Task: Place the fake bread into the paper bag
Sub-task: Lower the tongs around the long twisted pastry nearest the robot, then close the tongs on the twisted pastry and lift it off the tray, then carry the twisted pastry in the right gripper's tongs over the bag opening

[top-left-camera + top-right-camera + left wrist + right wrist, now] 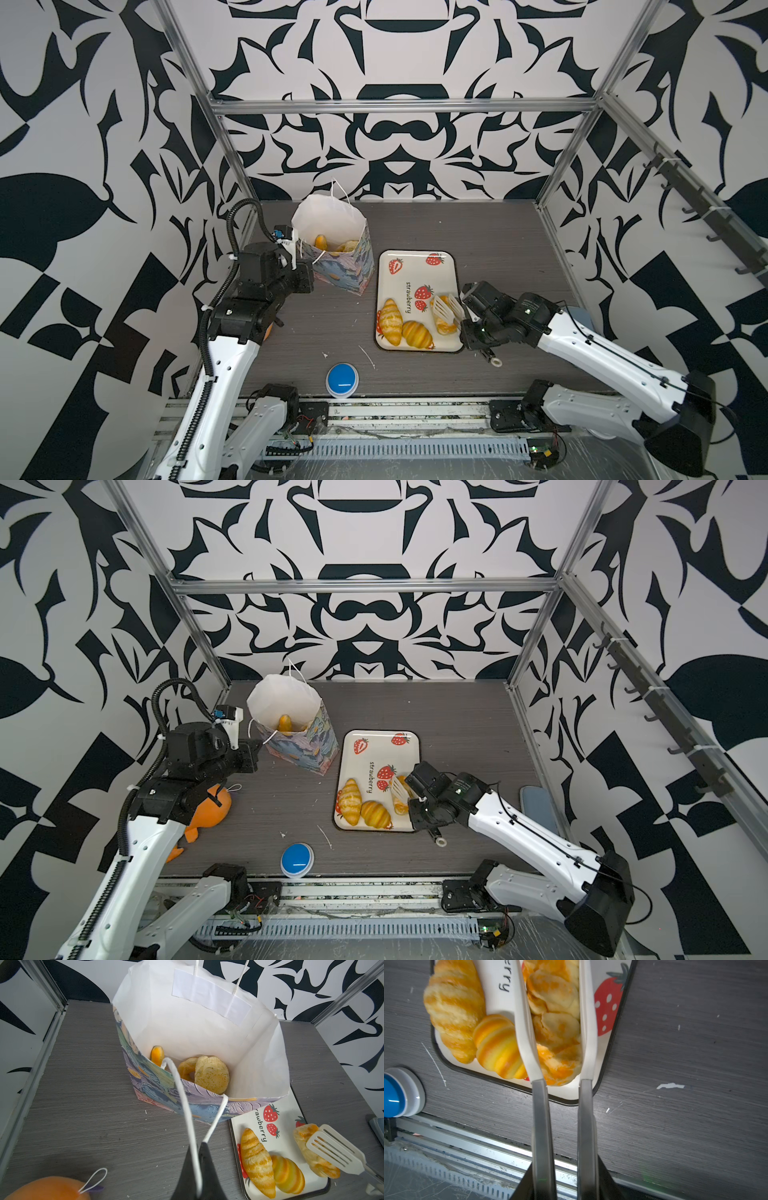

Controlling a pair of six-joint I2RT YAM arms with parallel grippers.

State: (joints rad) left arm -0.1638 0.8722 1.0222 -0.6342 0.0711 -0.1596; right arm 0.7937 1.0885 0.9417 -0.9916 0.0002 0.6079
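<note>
Bag [187,1022] stands upright and wide open at the back left of the table [498,249]. Inside I see a doughnut [186,1068] leaning against a bun [212,1074], plus one orange-yellow piece [157,1056] in the corner, kind unclear. The bag's outside has a blue, purple and green painted print, and I can read no writing on it. Tray [415,266] lies just beside the bag, on its right in both top views. It holds three breads, all at its near end: two croissants, one [390,322] touching the other [417,334], and a plait [556,1022] alone on the right side. The far half of the tray is bare. The tray reads "strawberry" in black lower-case down the middle, with red strawberry pictures around it. My left gripper [198,1159] is fully closed, pinching the bag's near cord [182,1101], which runs taut from the rim. My right gripper [565,1180] is clamped on the metal arms of the tongs [540,1118]. Their white slotted blades sit on either side of the plait, close against its flanks. I can't tell whether they squeeze it or whether it is off the tray. A blue button [342,379] sits at the front edge of the table. An orange plush [212,806] lies under my left arm.
</note>
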